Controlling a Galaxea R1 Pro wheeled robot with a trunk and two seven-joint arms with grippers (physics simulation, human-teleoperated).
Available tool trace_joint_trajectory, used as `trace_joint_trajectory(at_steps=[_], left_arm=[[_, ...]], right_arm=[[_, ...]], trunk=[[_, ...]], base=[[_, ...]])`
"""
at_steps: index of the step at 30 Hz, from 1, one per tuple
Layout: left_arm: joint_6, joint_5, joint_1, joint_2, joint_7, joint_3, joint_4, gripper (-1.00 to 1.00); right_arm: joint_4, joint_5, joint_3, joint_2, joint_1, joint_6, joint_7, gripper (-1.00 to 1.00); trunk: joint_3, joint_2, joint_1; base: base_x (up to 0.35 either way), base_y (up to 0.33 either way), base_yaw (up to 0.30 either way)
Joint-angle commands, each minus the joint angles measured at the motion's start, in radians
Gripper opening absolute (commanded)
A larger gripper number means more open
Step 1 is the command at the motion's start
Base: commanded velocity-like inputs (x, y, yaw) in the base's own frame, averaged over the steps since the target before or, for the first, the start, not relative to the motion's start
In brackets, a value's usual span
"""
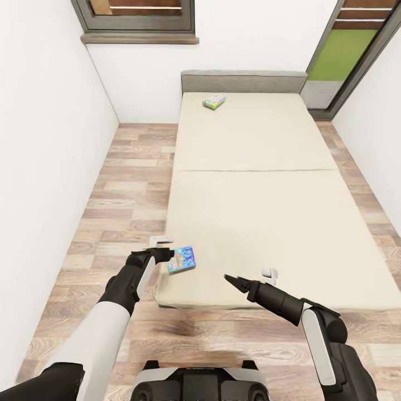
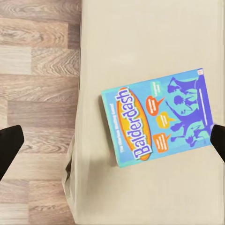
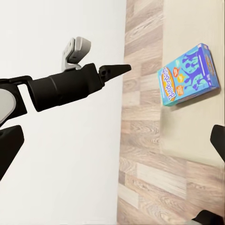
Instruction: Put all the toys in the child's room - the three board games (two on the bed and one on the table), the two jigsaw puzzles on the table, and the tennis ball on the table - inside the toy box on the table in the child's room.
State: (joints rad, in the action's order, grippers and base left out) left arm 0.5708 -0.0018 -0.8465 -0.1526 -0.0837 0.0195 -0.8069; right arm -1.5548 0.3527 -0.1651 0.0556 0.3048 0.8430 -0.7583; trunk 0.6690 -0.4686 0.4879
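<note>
A blue board game (image 1: 181, 259) marked "Balderdash" lies flat near the front left corner of the bed (image 1: 267, 223). My left gripper (image 1: 164, 253) hovers at its left edge. In the left wrist view the box (image 2: 161, 123) lies below the gripper (image 2: 115, 140), whose fingers (image 2: 9, 146) are spread wide and open. A white-green board game (image 1: 214, 101) lies far up the mattress by the headboard. My right gripper (image 1: 231, 280) hangs open over the bed's front edge, right of the blue box (image 3: 190, 75). The toy box, table, jigsaw puzzles and tennis ball are out of view.
A white wall (image 1: 44, 167) runs close along the left, with a strip of wooden floor (image 1: 128, 184) between it and the bed. A window (image 1: 139, 16) sits in the far wall. At the back right is a glass door (image 1: 345, 55).
</note>
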Motion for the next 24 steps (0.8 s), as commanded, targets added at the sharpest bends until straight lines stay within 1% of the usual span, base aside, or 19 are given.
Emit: trace_joint_trajectory(at_steps=[1, 9, 24], left_arm=[[0.005, 0.0, 0.0, -0.001, -0.002, 0.002, -0.002, 1.0], [0.004, 0.0, 0.0, -0.001, -0.002, 0.002, -0.002, 1.0], [0.004, -0.001, 0.0, -0.002, -0.002, 0.002, -0.002, 1.0]], right_arm=[[0.0, 0.0, -0.002, 0.0, 0.001, 0.005, -0.004, 1.0], [0.001, 0.001, -0.005, 0.001, 0.0, -0.005, -0.005, 1.0], [0.001, 0.002, -0.005, 0.001, 0.0, -0.016, -0.006, 1.0]], trunk=[[0.003, -0.001, 0.0], [0.013, -0.001, 0.0], [0.014, -0.001, 0.0]], base=[[0.0, -0.106, 0.0], [0.0, -0.038, 0.0], [0.0, -0.002, 0.0]])
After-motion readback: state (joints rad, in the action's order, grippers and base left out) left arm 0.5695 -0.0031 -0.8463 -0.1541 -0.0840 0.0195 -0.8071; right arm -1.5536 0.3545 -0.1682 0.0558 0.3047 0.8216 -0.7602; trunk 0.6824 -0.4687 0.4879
